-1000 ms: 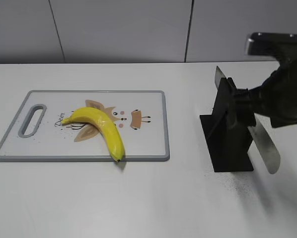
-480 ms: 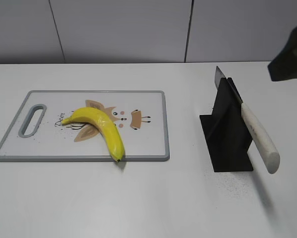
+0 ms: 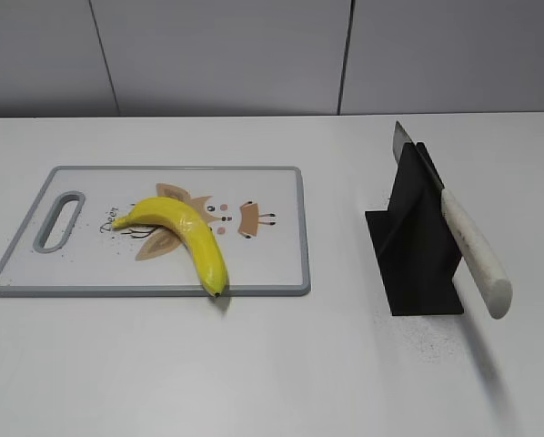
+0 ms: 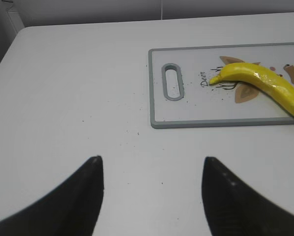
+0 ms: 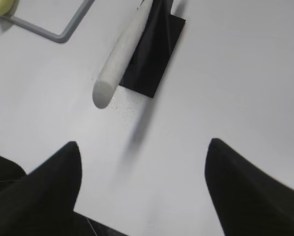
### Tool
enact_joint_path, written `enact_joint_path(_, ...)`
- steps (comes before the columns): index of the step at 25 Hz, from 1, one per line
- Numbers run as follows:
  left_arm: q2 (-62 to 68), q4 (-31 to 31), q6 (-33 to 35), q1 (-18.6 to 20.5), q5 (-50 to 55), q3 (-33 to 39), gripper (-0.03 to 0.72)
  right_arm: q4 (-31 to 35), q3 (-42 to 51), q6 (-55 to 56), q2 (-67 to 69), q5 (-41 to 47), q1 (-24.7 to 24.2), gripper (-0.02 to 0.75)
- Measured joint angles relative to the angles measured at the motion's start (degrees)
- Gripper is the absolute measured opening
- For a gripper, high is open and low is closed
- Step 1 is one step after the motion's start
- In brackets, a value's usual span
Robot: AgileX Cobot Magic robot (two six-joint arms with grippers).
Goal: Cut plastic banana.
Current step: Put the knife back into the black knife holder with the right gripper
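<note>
resting uncut on the cutting board, the plastic banana lies with no gripper touching it.

left gripper: fingers spread apart, holding nothing, hovering over bare table; the banana and the board sit ahead of the fingertips and off to their right, the board's handle slot nearest. right gripper: fingers spread wide, released, nothing between them; the knife stands in its black holder ahead of the fingertips, slightly left of the gap, white handle end pointing back toward them, apart from both fingers.
</note>
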Motion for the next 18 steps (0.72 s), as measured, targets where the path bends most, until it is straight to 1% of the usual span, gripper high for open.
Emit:
enact_joint_path(5,0.0,0.0,0.0,0.0,0.0,0.0,0.591,0.0,6.18,-0.24,-12.72,0.39,0.0,0.584)
enact_joint_path(12,0.0,0.0,0.0,0.0,0.0,0.0,0.591,0.0,6.66,-0.36,-25.2,1.08,0.0,0.582)
enact_joint_path(18,0.0,0.0,0.0,0.0,0.0,0.0,0.591,0.0,7.17,-0.4,-30.92,6.63,0.0,0.581)
